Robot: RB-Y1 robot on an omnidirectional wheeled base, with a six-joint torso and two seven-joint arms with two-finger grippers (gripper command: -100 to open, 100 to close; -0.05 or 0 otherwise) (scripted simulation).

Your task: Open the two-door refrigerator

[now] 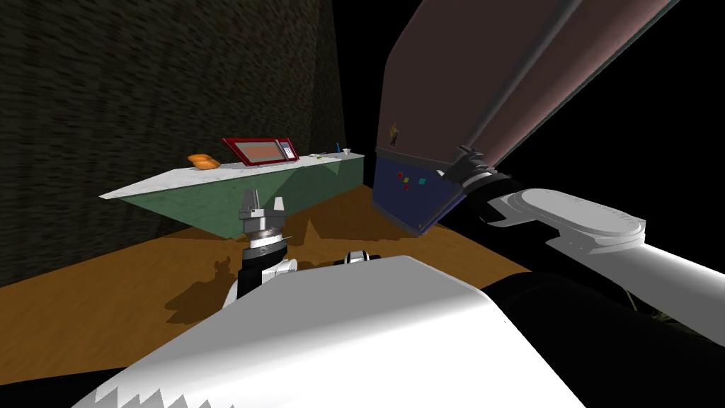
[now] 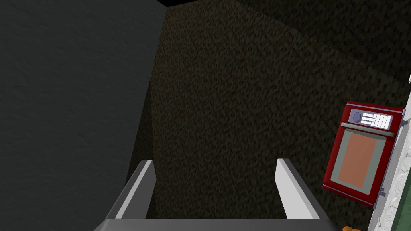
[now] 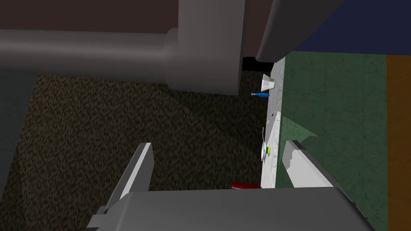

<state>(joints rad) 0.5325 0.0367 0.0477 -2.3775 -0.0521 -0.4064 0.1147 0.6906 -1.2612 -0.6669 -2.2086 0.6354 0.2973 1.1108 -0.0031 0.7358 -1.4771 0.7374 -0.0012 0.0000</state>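
The refrigerator (image 1: 453,78) stands up and to our right, past the end of the surface (image 1: 212,177). It has brown door fronts above and a dark blue lower panel (image 1: 414,202) dotted with small coloured magnets (image 1: 406,185). A long grey handle (image 1: 515,83) runs up along the seam between the two brown fronts. We see no gap at that seam, so we judge that the doors are closed and the opening itself has not begun.

Our right arm reaches out to the lower end of that handle, with the right gripper (image 1: 460,170) right at it. In the right wrist view the handle's bar (image 3: 80,50) and its mounting block lie just ahead of the gripper (image 3: 219,146). The two fingers are spread wide and hold nothing, and the bar is beyond the fingertips, not between them.

The left gripper (image 1: 263,205) hangs upright in front of us over the brown floor (image 1: 127,283), near the surface's green front. Its fingers are parted and empty too (image 2: 214,161). A red oven (image 1: 260,151) and an orange loaf (image 1: 204,161) sit on the surface, well apart from the work.

As we judge it, the approach is nearly finished. What remains is to bring the bar between the fingers, close on it and pull the door outward.
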